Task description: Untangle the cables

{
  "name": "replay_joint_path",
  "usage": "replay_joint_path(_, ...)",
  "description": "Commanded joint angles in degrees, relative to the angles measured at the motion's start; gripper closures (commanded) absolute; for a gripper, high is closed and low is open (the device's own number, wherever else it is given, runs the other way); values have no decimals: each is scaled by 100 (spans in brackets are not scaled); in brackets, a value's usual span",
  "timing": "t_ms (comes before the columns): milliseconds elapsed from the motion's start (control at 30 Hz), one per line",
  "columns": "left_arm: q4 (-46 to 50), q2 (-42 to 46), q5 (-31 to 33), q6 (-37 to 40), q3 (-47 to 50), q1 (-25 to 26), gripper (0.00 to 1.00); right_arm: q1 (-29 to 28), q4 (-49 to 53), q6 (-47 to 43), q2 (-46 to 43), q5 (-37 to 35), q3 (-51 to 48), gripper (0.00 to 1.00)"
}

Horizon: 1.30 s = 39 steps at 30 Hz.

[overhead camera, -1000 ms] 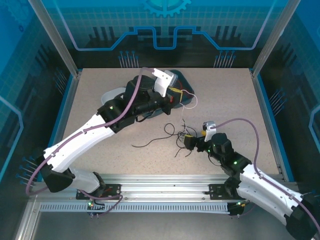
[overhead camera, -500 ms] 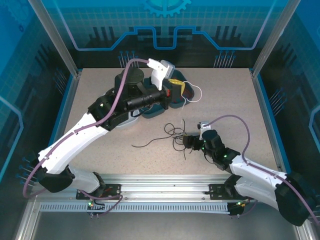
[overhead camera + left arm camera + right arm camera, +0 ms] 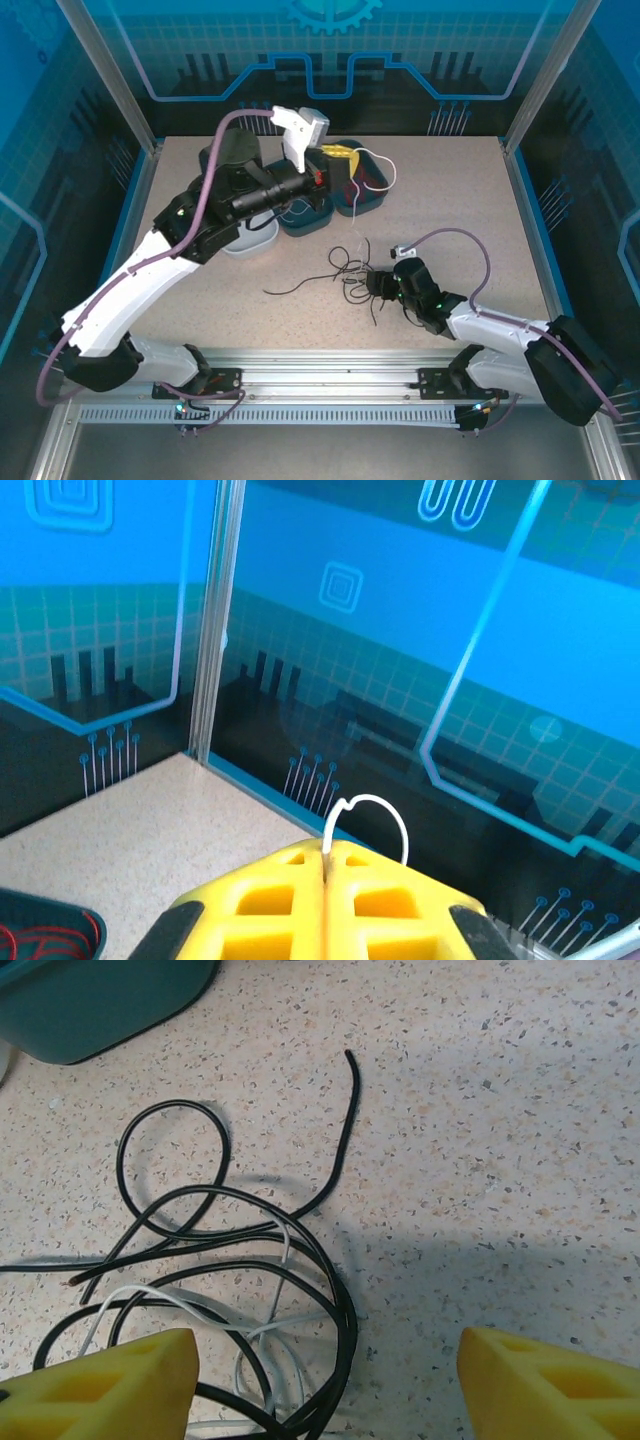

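Upper centre, our left end effector pinches one white cable near the bins; right end effector gapes over the mid-frame tangle: we're partway.

Desk: speckled beige top, with a blue strip along its sides.
Back wall: translucent blue panel printed with a grid, a gear outline and circuit-like lines.
Side walls: the same blue panelling.
Posts: silver metal uprights stood at the far corners.
Rail: aluminium bar ran along the near edge.
Light: bright and even; shadows on the desk were soft.
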State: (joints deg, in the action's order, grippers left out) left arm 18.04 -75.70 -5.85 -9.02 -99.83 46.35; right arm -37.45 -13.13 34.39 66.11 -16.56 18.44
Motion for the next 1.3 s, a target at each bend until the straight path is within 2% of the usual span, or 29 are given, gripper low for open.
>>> replay_joint_path(0,-307,135,76,270,-365,-62,100,-43,-146,135,136,-146,114,31)
replay_joint_path(367,-276,76,533,726,-856,-264,100,-43,132,159,-79,-350,90,29)
replay_joint_path(600,-88,-497,488,767,-2308,-659,100,-20,419,28,-363,-539,57,28)
replay_joint_path(767,-256,-830,494,798,-2739,-705,100,21,381,111,-344,-580,-45,26)
replay_joint_path(867,23,-1106,463,796,-3125,-742,100,27,356,64,-377,-454,-27,25)
replay_joint_path(1067,203,-1441,506,779,-3257,-905,99,25,582,-96,-549,-407,137,17)
replay_joint_path(1267,278,-1772,505,476,-3373,-1398,99,27,1036,-126,-850,-538,282,1)
